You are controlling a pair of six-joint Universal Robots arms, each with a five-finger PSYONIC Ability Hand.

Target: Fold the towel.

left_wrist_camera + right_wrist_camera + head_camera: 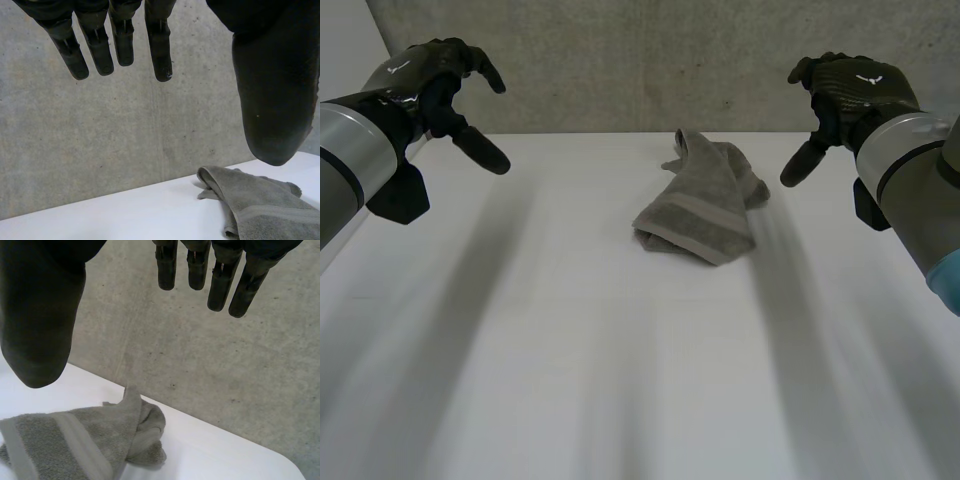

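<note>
A grey-green towel [705, 205] lies crumpled in a loose heap on the white table [570, 330], towards the far middle. My left hand [435, 85] hovers high at the far left, open, fingers relaxed and holding nothing. Raised at the far right, my right hand [845, 95] is open and empty too. Both hands are well apart from the towel. In the left wrist view the towel [265, 210] lies below the thumb [272, 95]. Seen from the right wrist, the towel [85, 440] rests under the thumb [40, 325], a lighter band along its hem.
A grey concrete wall [650, 60] rises right behind the table's far edge. Bare white table stretches all around the towel and towards the front.
</note>
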